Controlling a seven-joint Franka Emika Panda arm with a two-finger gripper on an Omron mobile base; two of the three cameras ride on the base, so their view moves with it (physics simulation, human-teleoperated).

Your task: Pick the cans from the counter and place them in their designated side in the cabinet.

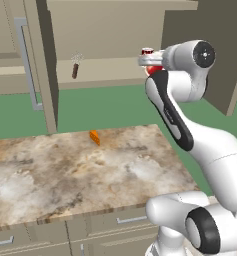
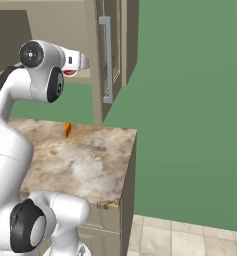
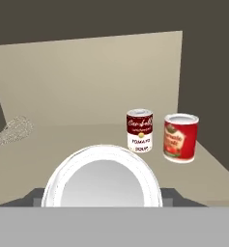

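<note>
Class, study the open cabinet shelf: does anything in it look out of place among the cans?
Yes: a whisk lies at the shelf's left end, a utensil on a shelf with two upright cans at its right end.

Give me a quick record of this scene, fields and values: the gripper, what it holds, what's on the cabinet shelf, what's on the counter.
gripper: gripper raised at the open cabinet
held: red can, white rim toward the hand camera
shelf: maroon-and-white can beside orange-red can, not touching; whisk at the other end
counter: counter with a small orange item
</note>
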